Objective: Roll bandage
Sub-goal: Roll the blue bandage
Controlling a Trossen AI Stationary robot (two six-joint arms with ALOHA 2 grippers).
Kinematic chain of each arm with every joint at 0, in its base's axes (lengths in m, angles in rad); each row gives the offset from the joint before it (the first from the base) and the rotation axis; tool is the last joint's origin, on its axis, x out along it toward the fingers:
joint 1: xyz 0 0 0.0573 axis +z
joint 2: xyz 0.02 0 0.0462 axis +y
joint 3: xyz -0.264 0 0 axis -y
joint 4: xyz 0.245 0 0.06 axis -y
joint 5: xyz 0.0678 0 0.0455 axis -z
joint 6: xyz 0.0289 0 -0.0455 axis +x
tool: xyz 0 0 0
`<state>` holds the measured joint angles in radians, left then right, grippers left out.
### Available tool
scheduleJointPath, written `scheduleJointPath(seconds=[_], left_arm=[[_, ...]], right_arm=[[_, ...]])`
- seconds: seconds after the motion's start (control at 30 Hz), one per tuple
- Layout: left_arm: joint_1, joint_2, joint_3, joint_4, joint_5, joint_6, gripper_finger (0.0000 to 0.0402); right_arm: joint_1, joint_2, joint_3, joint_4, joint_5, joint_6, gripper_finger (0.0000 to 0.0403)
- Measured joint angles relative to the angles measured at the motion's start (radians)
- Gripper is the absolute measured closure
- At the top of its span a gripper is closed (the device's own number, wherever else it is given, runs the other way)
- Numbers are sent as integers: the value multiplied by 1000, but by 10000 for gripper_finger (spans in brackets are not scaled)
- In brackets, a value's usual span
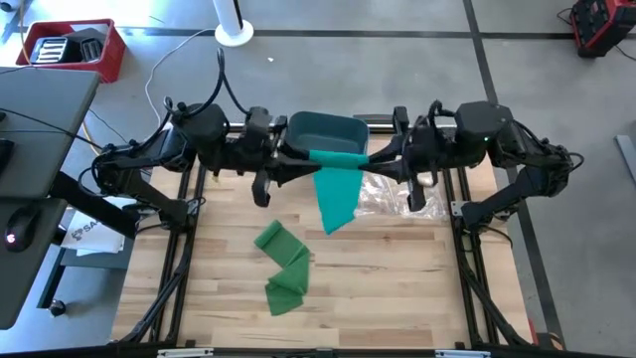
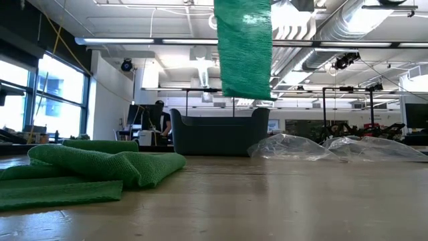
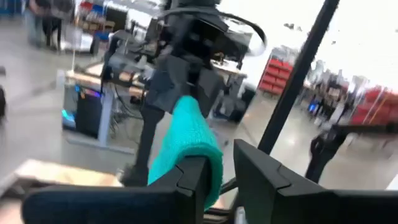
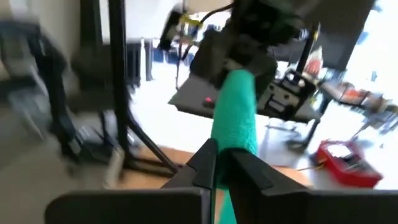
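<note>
One green cloth lies folded on the wooden table (image 1: 397, 288) in front of you, well apart from the arms, and a dark bin (image 1: 328, 130) sits at the far edge with crumpled clear plastic (image 1: 383, 197) beside it. None of these touches the teal bandage (image 1: 336, 187), which is held up between both arms above the bin's near rim, its loose end hanging free over the table.

The right gripper (image 4: 219, 163) is closed tight on the bandage's rolled top edge. The left gripper (image 3: 219, 171) has the roll draped against one finger, and its fingers stand a little apart; whether you truly have a grip there is hard to say through the blur.

The low view shows you the strip hanging clear of the tabletop; the high view cannot. Each wrist view shows the opposite arm behind the roll.
</note>
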<state>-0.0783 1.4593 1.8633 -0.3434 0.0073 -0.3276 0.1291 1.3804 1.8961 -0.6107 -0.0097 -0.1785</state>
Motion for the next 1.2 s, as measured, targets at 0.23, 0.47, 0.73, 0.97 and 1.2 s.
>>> scheduleJointPath(seconds=[0.23, 0.47, 0.73, 0.97, 1.2], left_arm=[[33, 0, 0, 2, 7, -133, 328], [34, 0, 0, -5, 30, -4, 394], [24, -1, 0, -1, 115, 267, 398], [0, -1, 0, -1, 112, 474, 398], [-4, -2, 0, -5, 46, 351, 380]], right_arm=[[48, 2, 0, -53, 117, -223, 394], [53, 2, 0, -52, 163, 32, 383], [23, 2, 0, 38, 95, 429, 316], [2, 3, 0, 95, 9, 517, 295], [24, 14, 0, 98, 86, 336, 382]])
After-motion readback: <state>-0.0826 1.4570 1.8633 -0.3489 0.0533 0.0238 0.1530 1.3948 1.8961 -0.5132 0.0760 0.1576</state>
